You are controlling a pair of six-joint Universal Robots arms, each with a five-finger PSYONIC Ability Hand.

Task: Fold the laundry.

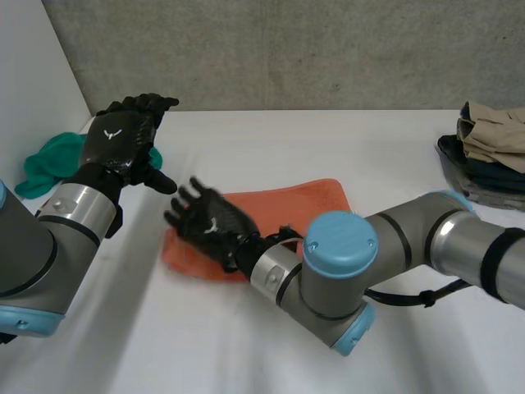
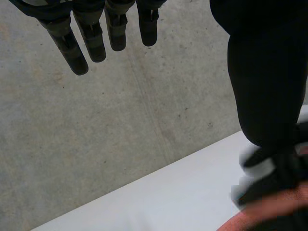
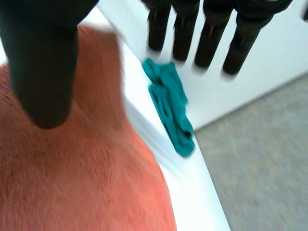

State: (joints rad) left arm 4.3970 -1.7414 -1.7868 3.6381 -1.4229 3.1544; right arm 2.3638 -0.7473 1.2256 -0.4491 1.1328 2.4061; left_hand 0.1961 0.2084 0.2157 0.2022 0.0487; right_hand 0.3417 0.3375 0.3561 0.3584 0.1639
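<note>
A folded orange towel (image 1: 303, 201) lies flat in the middle of the white table (image 1: 344, 135). My right hand (image 1: 209, 222) hovers over the towel's left end, open, fingers straight and spread. In the right wrist view the orange towel (image 3: 72, 183) lies under the palm of my right hand (image 3: 43, 72), and nothing is gripped. My left hand (image 1: 119, 139) is raised over the table's left side, open and empty. In the left wrist view the straight fingers (image 2: 91, 38) point toward the concrete wall, and the towel's edge (image 2: 260, 216) shows beside the thumb.
A crumpled green cloth (image 1: 49, 164) lies at the table's left edge, beyond my right hand's fingertips (image 3: 171, 106). At the far right sits a pile of folded clothes, beige (image 1: 492, 135) on top of dark ones (image 1: 484, 176). A white wall stands at the left.
</note>
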